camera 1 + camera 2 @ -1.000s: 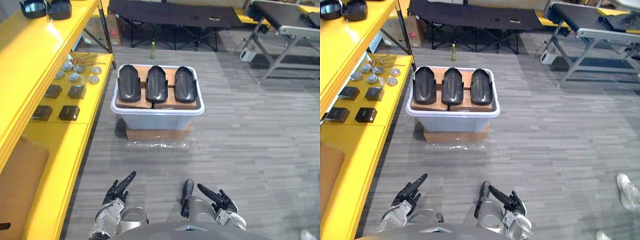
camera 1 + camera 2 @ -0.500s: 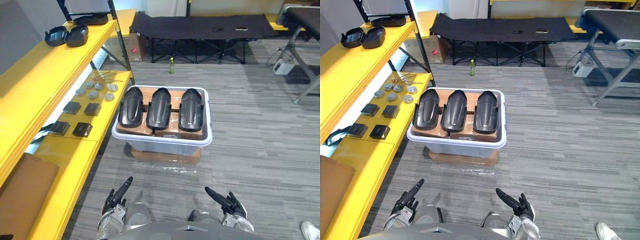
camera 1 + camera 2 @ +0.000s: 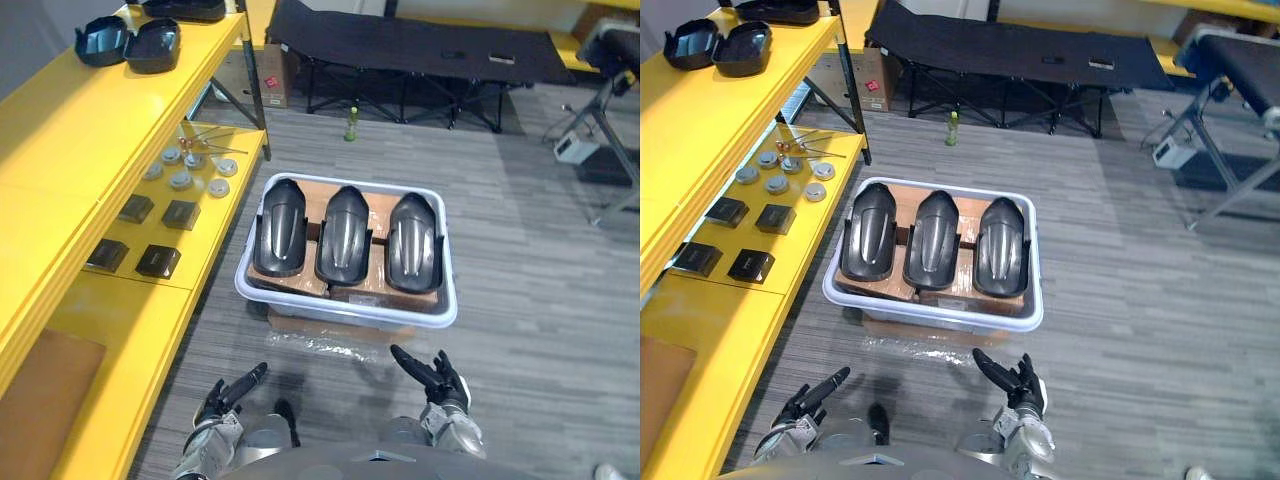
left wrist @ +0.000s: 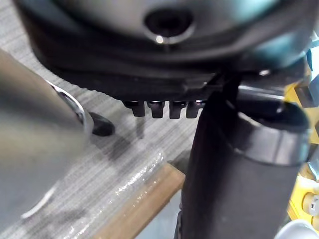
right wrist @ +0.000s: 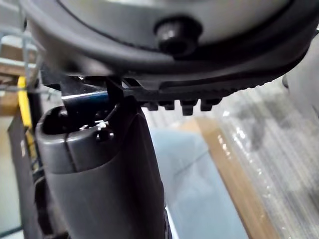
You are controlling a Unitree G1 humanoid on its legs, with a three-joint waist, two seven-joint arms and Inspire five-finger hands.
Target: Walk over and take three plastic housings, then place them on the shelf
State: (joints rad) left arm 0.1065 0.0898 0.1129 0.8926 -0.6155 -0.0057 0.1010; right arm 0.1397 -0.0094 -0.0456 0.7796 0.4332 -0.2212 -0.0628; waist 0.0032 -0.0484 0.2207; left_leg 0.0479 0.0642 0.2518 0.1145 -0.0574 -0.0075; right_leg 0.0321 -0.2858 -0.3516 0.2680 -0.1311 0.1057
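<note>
From the head camera, low in both eye views: left hand (image 3: 228, 392) and right hand (image 3: 432, 378), dark, fingers straight and spread apart from the thumbs, holding nothing, hovering over the floor (image 3: 540, 300) of grey streaked planks. Just ahead of them, three plastic housings (image 3: 343, 233), black, glossy, long and rounded like shells, lying side by side on brown cardboard (image 3: 385, 293) inside a pale bin (image 3: 345, 310) with a rolled rim. Bin standing on a flat cardboard box (image 3: 340, 328), with crinkled clear plastic film (image 3: 320, 347) on the floor at its near edge. Housings untouched, well apart from both hands.

To the left, the yellow shelf (image 3: 60, 140), smooth and painted. On its upper level, two dark shallow trays (image 3: 130, 42). On the lower level, small black square blocks (image 3: 158, 261), round silver discs (image 3: 180, 180) and a flat brown board (image 3: 45, 400). Farther back, a black folding cot (image 3: 420, 45) and a small green bottle (image 3: 352, 124) upright on the floor.

From the left wrist, very close: thick dark thumb, a row of fingertips (image 4: 159, 107) past it, then shiny film over a cardboard edge. From the right wrist: the same row of fingertips (image 5: 182, 105), beyond them the bin's smooth pale wall and the cardboard beneath it.
</note>
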